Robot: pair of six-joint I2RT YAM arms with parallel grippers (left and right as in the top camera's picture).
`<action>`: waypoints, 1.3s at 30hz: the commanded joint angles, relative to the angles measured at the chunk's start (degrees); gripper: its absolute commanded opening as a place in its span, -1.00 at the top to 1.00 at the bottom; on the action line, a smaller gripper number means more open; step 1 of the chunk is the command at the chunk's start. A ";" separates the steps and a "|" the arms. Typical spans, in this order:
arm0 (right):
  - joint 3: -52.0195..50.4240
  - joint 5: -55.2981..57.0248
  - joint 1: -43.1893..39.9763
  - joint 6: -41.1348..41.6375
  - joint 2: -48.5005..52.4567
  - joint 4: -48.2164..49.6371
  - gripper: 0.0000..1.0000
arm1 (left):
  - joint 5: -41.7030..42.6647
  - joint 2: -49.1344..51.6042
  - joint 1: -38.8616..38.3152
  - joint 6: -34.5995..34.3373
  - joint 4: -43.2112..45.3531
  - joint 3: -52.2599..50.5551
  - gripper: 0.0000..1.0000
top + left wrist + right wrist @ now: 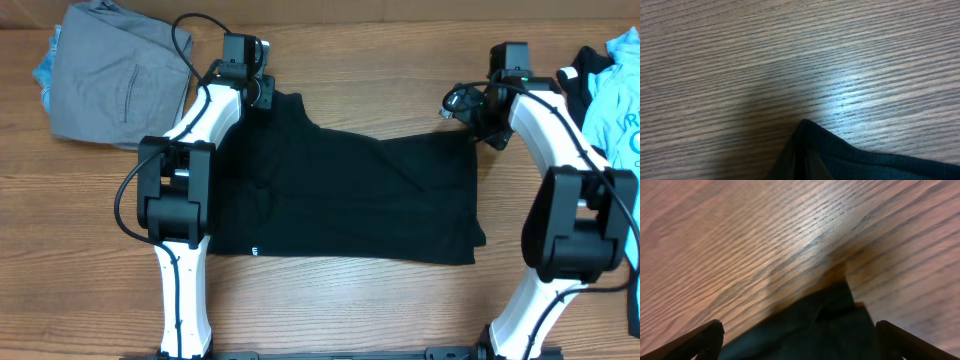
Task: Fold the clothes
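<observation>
Jaws of the left gripper [258, 92], right of a grey garment [110, 70], are pinched together on the far-left corner of the black T-shirt [350, 195], which lies spread mid-table [330, 310]. At its far-right corner the right gripper [472, 115] stands with fingers [707, 337] wide apart, straddling the cloth; a light-blue garment [618, 110] lies beyond.

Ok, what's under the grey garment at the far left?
A strip of blue fabric peeks out from beneath the grey garment along its left edge. How far it runs underneath, and what it is, is covered.
</observation>
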 commanded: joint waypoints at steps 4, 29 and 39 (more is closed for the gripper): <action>0.87 -0.39 0.13 0.26 2.05 1.60 -1.00 | -0.48 1.29 0.63 -0.17 -0.96 0.46 0.92; 0.87 -0.15 0.35 2.86 6.56 6.23 -0.80 | -0.44 1.29 0.61 -0.20 -1.18 0.44 0.92; 0.87 2.71 0.35 2.89 8.04 4.59 0.05 | -0.31 1.29 0.61 -0.20 -1.20 0.44 0.92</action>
